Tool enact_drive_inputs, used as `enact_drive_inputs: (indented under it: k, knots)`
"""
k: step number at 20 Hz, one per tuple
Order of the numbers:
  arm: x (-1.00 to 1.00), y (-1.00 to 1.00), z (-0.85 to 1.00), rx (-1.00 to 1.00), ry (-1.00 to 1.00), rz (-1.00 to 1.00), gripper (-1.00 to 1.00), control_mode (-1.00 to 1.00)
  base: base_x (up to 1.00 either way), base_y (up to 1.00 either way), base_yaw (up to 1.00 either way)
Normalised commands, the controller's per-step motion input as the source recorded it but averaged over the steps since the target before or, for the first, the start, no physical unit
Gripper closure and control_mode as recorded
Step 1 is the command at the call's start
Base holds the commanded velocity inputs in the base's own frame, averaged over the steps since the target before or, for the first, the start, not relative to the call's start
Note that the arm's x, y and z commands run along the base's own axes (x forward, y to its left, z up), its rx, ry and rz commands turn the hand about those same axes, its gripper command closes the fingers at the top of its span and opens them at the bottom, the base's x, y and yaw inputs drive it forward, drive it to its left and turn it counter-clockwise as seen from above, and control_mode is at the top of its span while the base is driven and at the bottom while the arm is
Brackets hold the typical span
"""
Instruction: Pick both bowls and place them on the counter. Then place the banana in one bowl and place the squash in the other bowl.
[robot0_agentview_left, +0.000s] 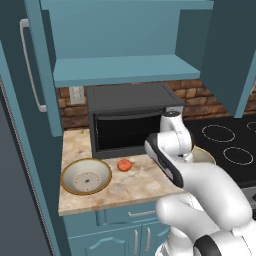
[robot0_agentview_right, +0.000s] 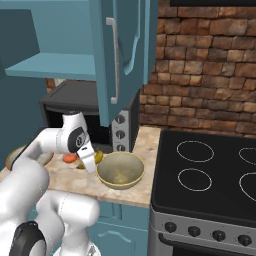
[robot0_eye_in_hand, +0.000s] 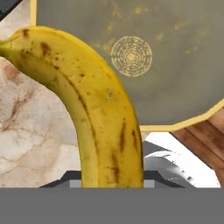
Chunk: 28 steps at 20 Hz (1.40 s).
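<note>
Banana (robot0_eye_in_hand: 100, 109), yellow and flecked with brown, rises from between the gripper (robot0_agentview_right: 90, 167) fingers in the hand view, clamped at its lower end, its curved tip reaching past the yellow rim of the deeper tan-olive bowl (robot0_eye_in_hand: 175, 65) that lies beyond it. In the right base view the gripper hangs low over the counter (robot0_agentview_right: 145, 142), just beside the left rim of that bowl, with a sliver of yellow showing at the fingers. The bowl sits on the mottled stone near the edge of the black stovetop (robot0_agentview_right: 210, 175), in front of the dark toaster oven (robot0_agentview_left: 132, 117). The squash (robot0_agentview_left: 124, 165), small and red-orange, rests on the counter in front of the oven, between the 2 bowls. The wide shallow bowl (robot0_agentview_left: 86, 176), whitish inside with a brown rim, stands upright at the counter's left end, near the front edge. Teal wall cabinets (robot0_agentview_left: 125, 40) hang above, one door (robot0_agentview_right: 127, 55) swung open. Brick wall (robot0_agentview_right: 200, 65) backs the stove.
</note>
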Motion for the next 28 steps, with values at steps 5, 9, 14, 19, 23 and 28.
enact_drive_inputs:
  k: [5, 9, 14, 19, 23, 28]
  knots:
    - [0.0, -0.48, 0.11, -0.1, 0.03, 0.0, 1.0, -1.0, 0.0, 0.0, 0.0]
    - [0.0, -0.46, 0.08, -0.08, 0.08, 0.0, 1.0, -1.0, 0.0, 0.0, 0.0]
    - [0.11, -0.45, 0.02, -0.03, 0.09, 0.0, 1.0, -1.0, 0.0, 0.0, 0.0]
    - [0.19, -0.32, 0.0, 0.0, 0.05, 0.0, 1.0, -1.0, 0.0, 0.0, 0.0]
    - [0.23, -0.02, -0.08, 0.0, 0.0, 0.0, 1.0, -1.0, 0.0, 0.0, 0.0]
    - [0.16, -0.1, -0.2, 0.02, 0.0, 0.0, 1.0, -1.0, 0.0, 0.0, 0.0]
